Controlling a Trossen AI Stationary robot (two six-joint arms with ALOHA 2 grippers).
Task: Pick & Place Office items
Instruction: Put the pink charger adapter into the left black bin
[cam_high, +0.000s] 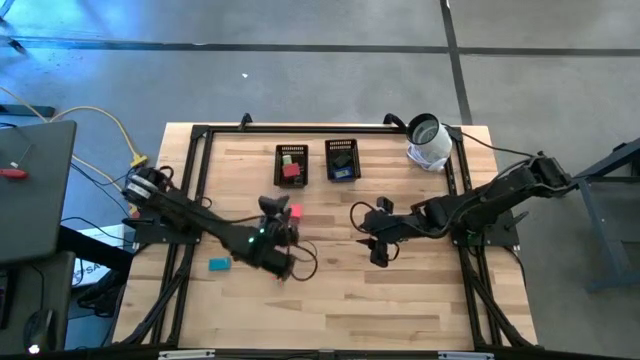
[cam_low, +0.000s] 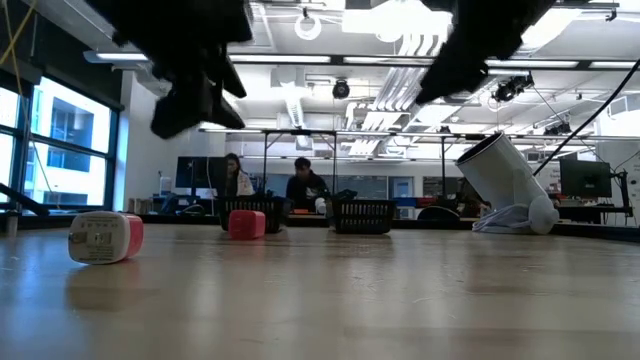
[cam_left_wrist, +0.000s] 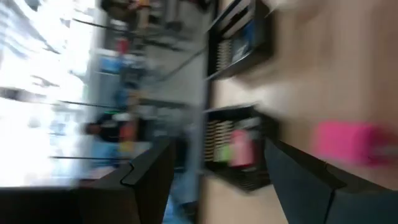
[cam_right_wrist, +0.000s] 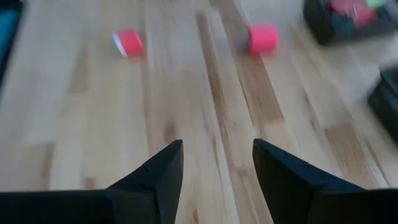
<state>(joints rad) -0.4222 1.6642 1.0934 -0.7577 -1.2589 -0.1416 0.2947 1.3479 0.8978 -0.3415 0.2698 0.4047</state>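
Seen from above, the left end effector (cam_high: 283, 238) is held over the counter (cam_high: 400, 300) just in front of a pink block (cam_high: 296, 212), with a teal block (cam_high: 219, 265) lying well to its left. The pink block sits in front of the left mesh tray (cam_high: 292, 165), in which red and green pieces are gathered; the right mesh tray (cam_high: 342, 160), just beside it, holds blue and dark pieces. A white cylinder (cam_high: 428, 142) lies to the right of that tray. The right end effector (cam_high: 380, 245) is placed well right of the pink block.

At counter level, a pink-and-white block (cam_low: 105, 237) is seen nearest, the pink block (cam_low: 247, 223) farther back just before the left mesh tray (cam_low: 252, 212), and the tilted white cylinder (cam_low: 500, 180) to the right. Two people are seated beyond the counter.

Past the left wrist's fingers (cam_left_wrist: 311, 186), which are held apart with nothing between them, the pink block (cam_left_wrist: 348, 142) and both trays are visible.

Past the right wrist's fingers (cam_right_wrist: 155, 180), parted moderately and empty, two pink pieces (cam_right_wrist: 263, 38) are seen on the wood.
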